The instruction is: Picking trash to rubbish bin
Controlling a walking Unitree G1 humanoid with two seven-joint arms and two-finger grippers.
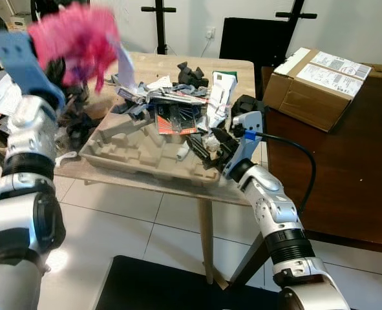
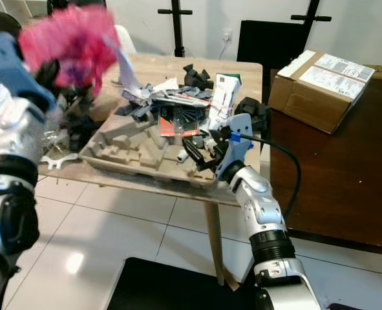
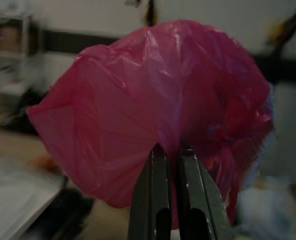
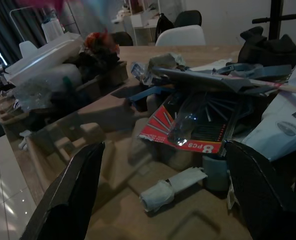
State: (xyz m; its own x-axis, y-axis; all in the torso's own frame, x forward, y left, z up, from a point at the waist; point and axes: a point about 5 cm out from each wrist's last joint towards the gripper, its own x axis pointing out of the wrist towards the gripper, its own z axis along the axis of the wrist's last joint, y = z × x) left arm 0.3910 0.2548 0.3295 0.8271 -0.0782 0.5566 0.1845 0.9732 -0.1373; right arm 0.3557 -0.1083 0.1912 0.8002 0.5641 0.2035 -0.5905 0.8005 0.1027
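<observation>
My left gripper (image 3: 170,148) is raised high over the table's left end, shut on a crumpled pink plastic bag (image 1: 74,33) that hangs blurred in the air. A heap of trash (image 1: 178,97) lies on the wooden table (image 1: 239,68): papers, black plastic pieces and a red card package (image 4: 188,130). Part of it rests on a moulded pulp tray (image 1: 129,150). My right gripper (image 1: 207,143) is at the tray's right end, open wide, with a small white paper roll (image 4: 163,192) lying on the tray between its fingers (image 4: 75,192), untouched.
A cardboard box (image 1: 321,81) stands on a dark brown table (image 1: 346,174) to the right. Behind the wooden table are a black chair back (image 1: 252,39) and black stands. Clutter (image 1: 3,97) lies at the left. A dark flat object (image 1: 165,284) is on the tiled floor below.
</observation>
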